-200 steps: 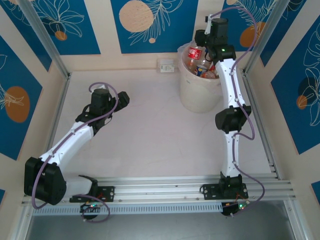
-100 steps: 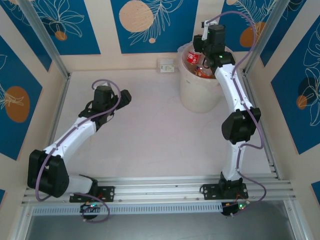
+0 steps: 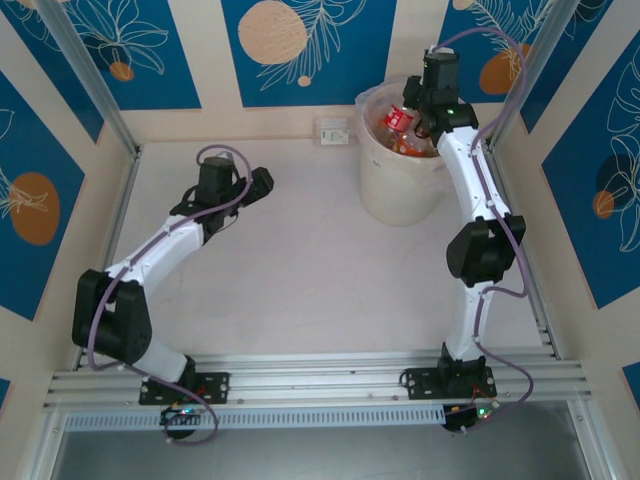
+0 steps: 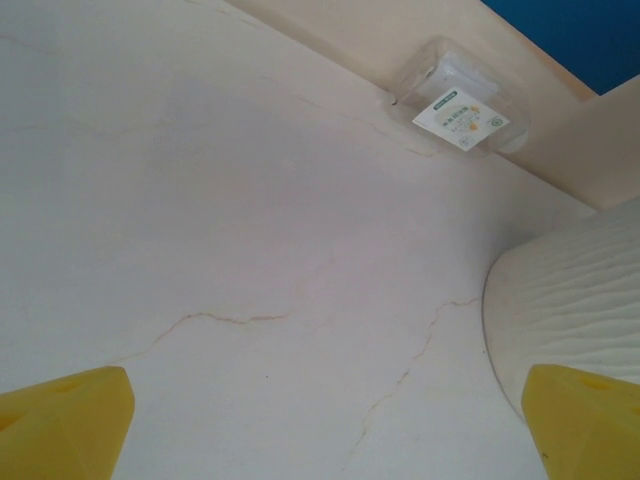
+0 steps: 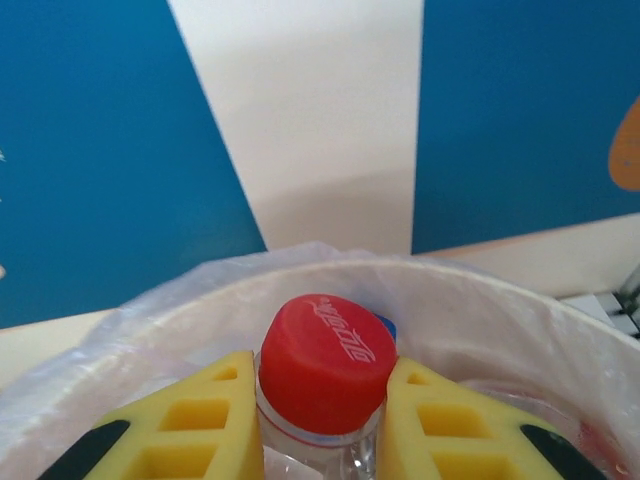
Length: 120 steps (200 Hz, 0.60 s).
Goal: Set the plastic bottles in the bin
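Your right fingers (image 5: 215, 430) are clenched just below the cap of a red-capped bottle (image 5: 325, 355), holding it over the mouth of the bin (image 3: 400, 190), where other bottles (image 3: 405, 143) already lie. Your left fingers (image 4: 70, 420) stand released, spread wide above the desk (image 4: 200, 200), near the bin's wall.

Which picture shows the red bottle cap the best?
The right wrist view: the red cap fills the middle, close up, pinched by the right gripper. The top external view shows its bottle as a small red blob over the bin. The left wrist view faces the bin's outer wall instead.
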Each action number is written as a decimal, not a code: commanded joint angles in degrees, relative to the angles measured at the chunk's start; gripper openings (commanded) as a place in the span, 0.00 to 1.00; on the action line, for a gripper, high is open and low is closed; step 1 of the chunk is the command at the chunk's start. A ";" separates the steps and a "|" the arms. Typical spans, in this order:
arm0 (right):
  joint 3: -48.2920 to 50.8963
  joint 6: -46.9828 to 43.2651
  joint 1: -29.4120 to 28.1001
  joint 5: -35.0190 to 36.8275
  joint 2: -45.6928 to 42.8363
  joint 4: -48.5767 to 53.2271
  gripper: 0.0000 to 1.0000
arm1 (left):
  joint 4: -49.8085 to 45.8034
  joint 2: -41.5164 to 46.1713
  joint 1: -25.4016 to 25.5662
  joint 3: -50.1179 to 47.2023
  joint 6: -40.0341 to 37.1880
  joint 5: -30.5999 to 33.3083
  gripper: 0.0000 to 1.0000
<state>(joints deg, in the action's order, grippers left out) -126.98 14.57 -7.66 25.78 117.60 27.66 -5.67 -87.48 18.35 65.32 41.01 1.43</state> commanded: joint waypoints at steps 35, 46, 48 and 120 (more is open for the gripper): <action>1.08 -0.69 0.28 2.86 -2.35 5.30 0.34 | 3.04 -5.83 0.85 6.81 3.10 -2.79 1.00; 0.48 -1.35 0.10 2.62 -2.70 5.30 0.46 | 2.59 -7.19 1.08 8.39 3.26 -2.99 1.00; 0.26 -1.46 0.10 2.61 -2.72 5.34 0.48 | 2.53 -7.46 1.12 8.70 3.21 -3.07 1.00; -7.58 -2.14 -0.29 2.09 -4.36 11.60 0.86 | 0.68 -17.97 1.80 20.26 6.23 -3.77 1.00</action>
<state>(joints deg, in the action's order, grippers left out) -132.33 12.40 -7.60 27.05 116.64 36.34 -4.32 -101.86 19.66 80.53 44.95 -1.34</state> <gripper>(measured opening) 0.798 0.998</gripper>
